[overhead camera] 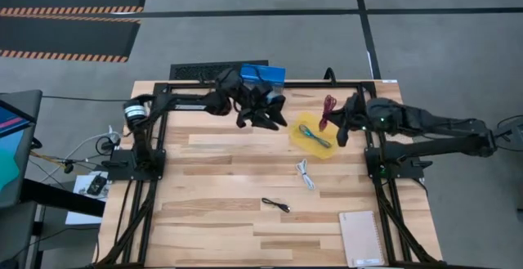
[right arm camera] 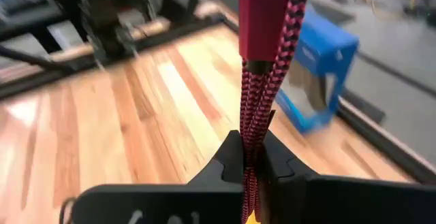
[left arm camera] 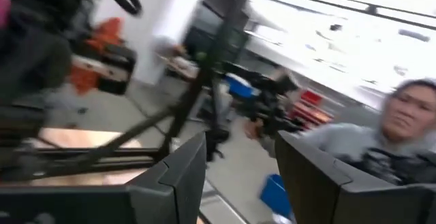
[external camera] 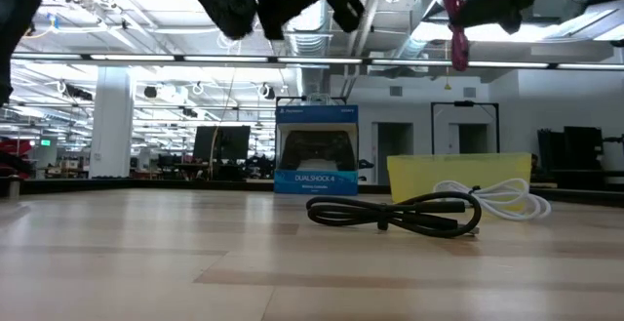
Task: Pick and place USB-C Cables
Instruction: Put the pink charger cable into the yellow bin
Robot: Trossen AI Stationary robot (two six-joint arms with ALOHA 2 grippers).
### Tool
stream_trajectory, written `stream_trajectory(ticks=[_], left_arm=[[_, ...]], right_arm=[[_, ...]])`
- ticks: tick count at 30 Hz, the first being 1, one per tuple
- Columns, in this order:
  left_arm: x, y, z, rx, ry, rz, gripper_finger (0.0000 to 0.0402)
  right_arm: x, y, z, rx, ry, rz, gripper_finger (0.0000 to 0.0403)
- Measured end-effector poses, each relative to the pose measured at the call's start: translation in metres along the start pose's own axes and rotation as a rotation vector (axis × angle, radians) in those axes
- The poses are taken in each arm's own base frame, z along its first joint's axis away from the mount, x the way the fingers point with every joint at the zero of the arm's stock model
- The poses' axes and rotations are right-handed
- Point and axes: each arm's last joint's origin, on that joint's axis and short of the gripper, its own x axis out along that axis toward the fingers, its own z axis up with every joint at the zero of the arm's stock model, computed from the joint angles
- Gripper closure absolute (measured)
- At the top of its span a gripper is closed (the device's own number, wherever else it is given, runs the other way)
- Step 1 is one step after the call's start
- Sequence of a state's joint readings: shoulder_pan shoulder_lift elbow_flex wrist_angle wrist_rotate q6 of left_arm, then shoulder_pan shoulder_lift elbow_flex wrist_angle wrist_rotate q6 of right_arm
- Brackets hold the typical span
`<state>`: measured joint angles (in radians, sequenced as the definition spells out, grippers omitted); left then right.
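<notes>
The right gripper (right arm camera: 253, 173) is up high over the far right part of the table (overhead camera: 212, 179), and it's clamped tight on the maroon cable (right arm camera: 262, 81). That cable is a braided cord, red and black weave, folded into a slim bundle with a plain maroon band around it. In the low view it runs straight up and down through the pinch, well above the yellow tray (external camera: 458, 173). From above, it sits right at the far right edge of that tray.

The teal cable (overhead camera: 314, 135) lies inside the yellow tray, stretched slantwise across its floor. The white cable (overhead camera: 305, 173) is on the bare wood just nearer than the tray, a thin pale bundle with a looped end. The black cable (overhead camera: 276, 205) lies nearer still, towards the middle of the table, a dark little bundle with a plug sticking out. In the low view the black one is in front, with the white one curling just behind it.

The left gripper (left arm camera: 238, 176) is raised at the far edge, near the blue box (overhead camera: 263, 73), with its fingers apart and nothing between them. Its wrist camera looks out into the room, where a person (left arm camera: 381, 149) in grey shows.

A tan notebook (overhead camera: 361, 238) rests on the near right corner.
</notes>
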<state>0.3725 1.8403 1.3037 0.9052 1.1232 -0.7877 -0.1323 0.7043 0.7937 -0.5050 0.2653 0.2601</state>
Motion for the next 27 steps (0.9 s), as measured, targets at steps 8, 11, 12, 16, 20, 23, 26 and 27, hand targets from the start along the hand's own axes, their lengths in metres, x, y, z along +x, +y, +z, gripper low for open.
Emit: stream_trajectory(ticks=[8,11,12,16,20,23,26,27], left_arm=[[-0.02,-0.049,-0.003,0.158,0.201,1.038,0.0289],[-0.023,-0.075,-0.005,0.172,0.272,1.268,0.0305],[-0.024,-0.083,-0.005,0.166,0.28,1.285,0.031],[-0.025,-0.104,-0.004,0.123,0.283,1.289,0.0325],[-0.03,-0.109,-0.013,0.061,0.38,1.313,0.0337],[-0.033,-0.107,-0.024,0.022,0.44,1.326,0.0344],[-0.036,-0.103,-0.039,-0.01,0.493,1.337,0.0349],[-0.037,-0.101,-0.043,-0.017,0.503,1.339,0.035]], right_arm=[[0.008,-0.004,-0.002,0.033,0.178,-0.082,0.039],[0.017,-0.005,-0.008,0.037,0.259,-0.099,0.039],[0.021,-0.005,-0.009,0.038,0.287,-0.1,0.039],[0.039,-0.009,-0.014,0.061,0.384,-0.1,0.039],[0.056,-0.017,-0.022,0.088,0.51,-0.118,0.039],[0.067,-0.023,-0.029,0.096,0.596,-0.146,0.039],[0.078,-0.027,-0.034,0.083,0.652,-0.163,0.039],[0.081,-0.028,-0.036,0.081,0.666,-0.166,0.039]])
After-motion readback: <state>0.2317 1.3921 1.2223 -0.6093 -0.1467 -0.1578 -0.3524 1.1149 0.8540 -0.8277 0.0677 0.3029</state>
